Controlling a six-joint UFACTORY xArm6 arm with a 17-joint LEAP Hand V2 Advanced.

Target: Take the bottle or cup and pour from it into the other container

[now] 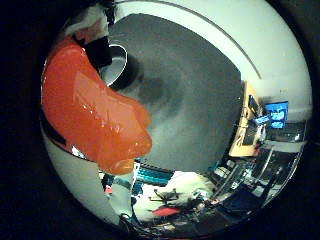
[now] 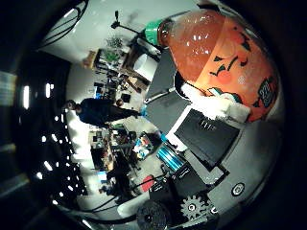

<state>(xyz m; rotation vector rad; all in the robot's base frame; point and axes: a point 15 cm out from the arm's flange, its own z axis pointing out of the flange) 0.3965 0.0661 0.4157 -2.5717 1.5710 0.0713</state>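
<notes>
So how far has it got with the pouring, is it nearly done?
The pick-up looks done: the orange plastic bottle with a green cap fills both palm views, and a white and black finger of the hand lies against it. The bottle hangs beside the dark round cup with a pale rim on the grey table mat. The green cap appears still on, so pouring remains.

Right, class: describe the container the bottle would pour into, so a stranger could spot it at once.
Start from the wide dark grey tabletop. At its edge, beside the close-up orange plastic bottle held near the palm, stands a dark cup with a pale rim. It is the only round, open vessel on that surface.
</notes>
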